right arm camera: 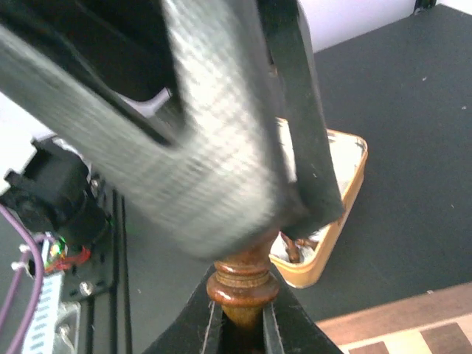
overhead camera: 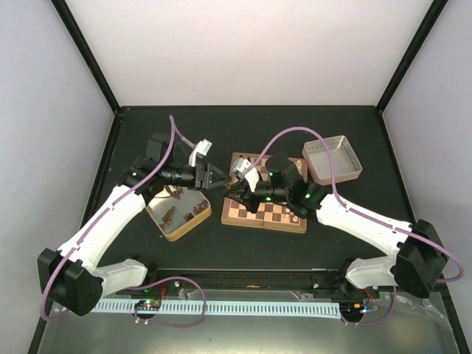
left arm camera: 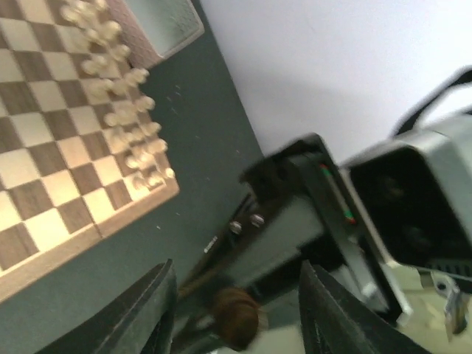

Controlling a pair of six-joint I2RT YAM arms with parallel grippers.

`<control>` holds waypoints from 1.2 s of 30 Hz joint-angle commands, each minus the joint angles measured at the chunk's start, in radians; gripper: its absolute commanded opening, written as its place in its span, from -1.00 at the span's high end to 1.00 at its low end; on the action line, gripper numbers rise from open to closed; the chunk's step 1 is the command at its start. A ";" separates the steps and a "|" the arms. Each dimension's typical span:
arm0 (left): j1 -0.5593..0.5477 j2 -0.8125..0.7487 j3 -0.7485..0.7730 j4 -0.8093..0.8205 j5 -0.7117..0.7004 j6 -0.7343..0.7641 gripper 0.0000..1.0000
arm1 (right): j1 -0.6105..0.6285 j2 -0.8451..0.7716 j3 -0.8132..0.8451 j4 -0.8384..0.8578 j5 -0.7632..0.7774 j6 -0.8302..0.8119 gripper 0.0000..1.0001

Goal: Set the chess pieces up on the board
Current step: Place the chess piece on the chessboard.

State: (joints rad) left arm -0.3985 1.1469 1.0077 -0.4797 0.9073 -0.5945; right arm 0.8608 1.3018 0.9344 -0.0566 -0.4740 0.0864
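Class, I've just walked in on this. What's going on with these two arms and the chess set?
The right end effector is shut on a dark brown chess piece, held between the gold tin and the board. The left end effector meets it tip to tip, jaws open on either side of that same piece, so it looks like a handover. More dark pieces lie in the gold tin. Cream pieces stand in rows along one board edge.

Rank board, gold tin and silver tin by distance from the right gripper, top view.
1. board: its left edge lies just beneath the right gripper.
2. gold tin: to the left, front.
3. silver tin: far right, rear.
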 commanded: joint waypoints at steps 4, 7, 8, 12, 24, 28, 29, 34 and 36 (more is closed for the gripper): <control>0.007 -0.026 0.001 0.045 0.223 0.013 0.16 | -0.002 -0.004 0.010 -0.099 0.040 -0.164 0.92; 0.007 -0.026 -0.015 0.027 0.221 0.039 0.25 | -0.003 0.001 0.008 -0.094 0.036 -0.151 0.92; 0.007 -0.026 -0.021 0.023 0.217 0.043 0.26 | -0.003 0.003 0.008 -0.092 0.030 -0.146 0.92; 0.001 -0.013 -0.024 0.020 0.205 0.049 0.35 | -0.001 0.012 0.012 -0.089 0.023 -0.134 0.92; -0.027 0.029 0.007 -0.105 0.129 0.161 0.35 | -0.002 0.017 0.024 -0.084 0.015 -0.095 0.92; -0.029 0.040 0.012 -0.125 0.110 0.181 0.45 | -0.001 0.025 0.034 -0.099 0.013 -0.093 0.92; -0.029 0.041 0.014 -0.127 0.105 0.182 0.54 | -0.002 0.027 0.034 -0.099 0.011 -0.090 0.92; -0.028 0.040 0.023 -0.121 0.071 0.174 0.82 | -0.002 0.024 0.024 -0.105 0.010 -0.087 0.86; -0.028 0.040 0.025 -0.117 0.038 0.167 0.87 | -0.002 0.016 0.016 -0.108 0.014 -0.081 0.76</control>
State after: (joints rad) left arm -0.4206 1.1881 0.9817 -0.5880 0.9863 -0.4408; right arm 0.8623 1.3231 0.9390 -0.1680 -0.4736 -0.0124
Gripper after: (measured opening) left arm 0.147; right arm 0.085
